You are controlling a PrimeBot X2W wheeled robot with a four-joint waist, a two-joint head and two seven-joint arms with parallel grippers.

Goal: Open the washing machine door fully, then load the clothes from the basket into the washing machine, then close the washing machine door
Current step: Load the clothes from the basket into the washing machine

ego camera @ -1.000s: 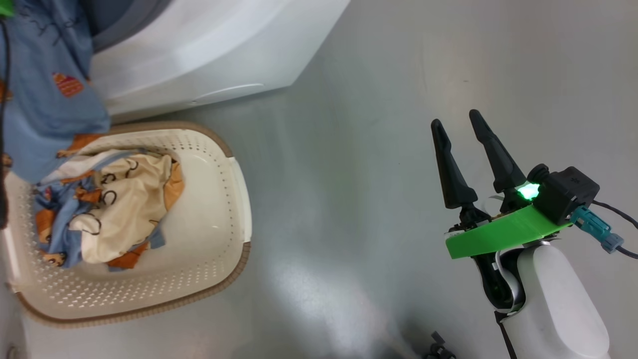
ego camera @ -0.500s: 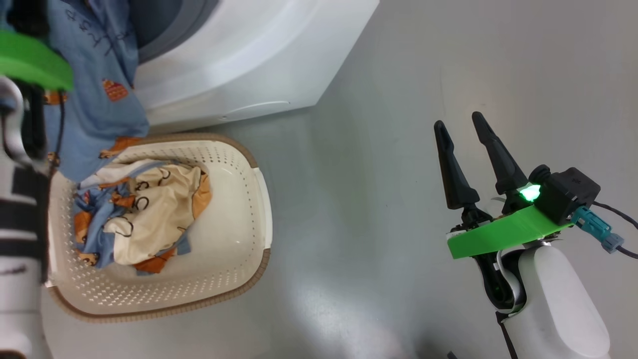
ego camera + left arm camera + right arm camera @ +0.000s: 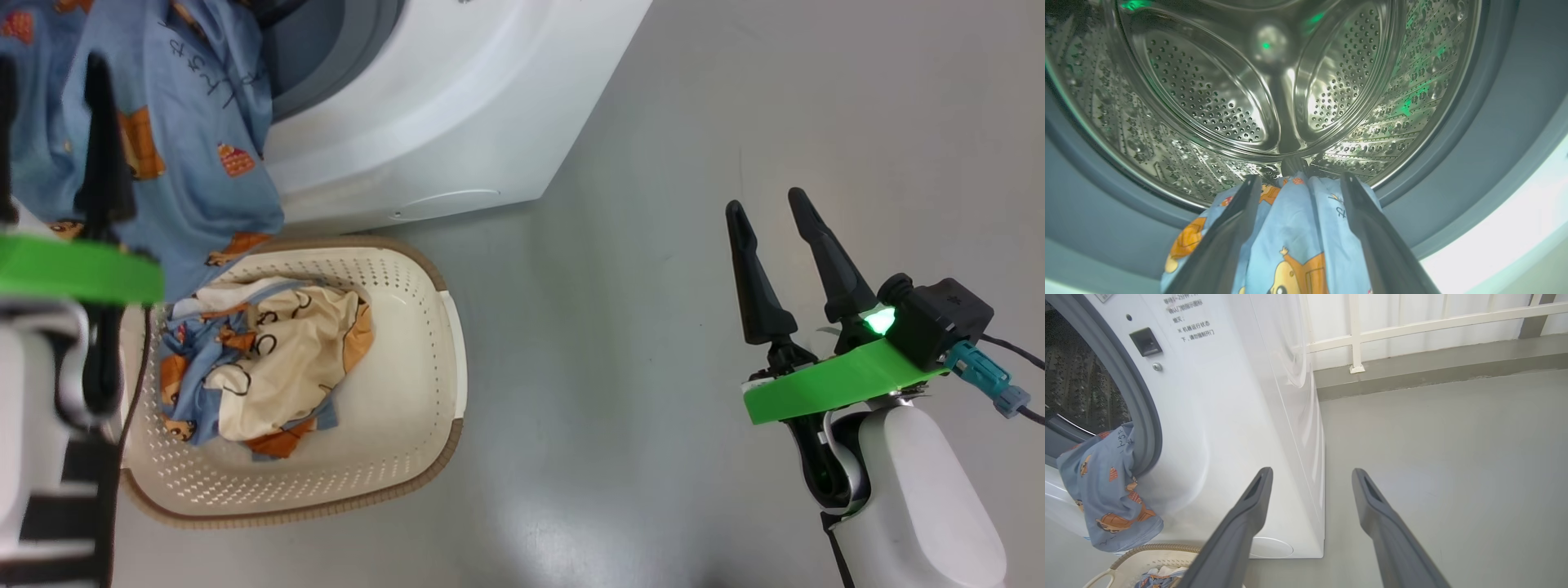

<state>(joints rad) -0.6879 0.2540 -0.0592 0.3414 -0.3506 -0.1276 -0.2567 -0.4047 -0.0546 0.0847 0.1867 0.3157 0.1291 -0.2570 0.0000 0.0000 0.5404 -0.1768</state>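
Observation:
The white washing machine (image 3: 457, 106) stands at the top of the head view with its opening uncovered; the washing machine door is out of view. A light-blue printed garment (image 3: 212, 147) hangs out of the opening, over the grey gasket (image 3: 1474, 163), down to the basket (image 3: 453, 351). More clothes (image 3: 277, 367), blue and cream, lie inside the basket. My left gripper (image 3: 49, 65) is open in front of the opening, with the blue garment (image 3: 1298, 228) lying loose under and between its fingers and the steel drum (image 3: 1249, 81) beyond. Over bare floor to the right, my right gripper (image 3: 775, 212) is open and holds nothing.
Grey floor (image 3: 653, 408) spreads between the basket and my right arm. In the right wrist view, a white railing (image 3: 1412, 326) on a low grey curb runs behind the machine's side (image 3: 1290, 416). The basket rim (image 3: 1147, 551) shows below the hanging garment (image 3: 1106, 490).
The head camera has shifted, sliding the scene right and down. My left gripper has drawn back from the machine opening into view, leaving the blue garment draped over the rim. The right arm has risen slightly.

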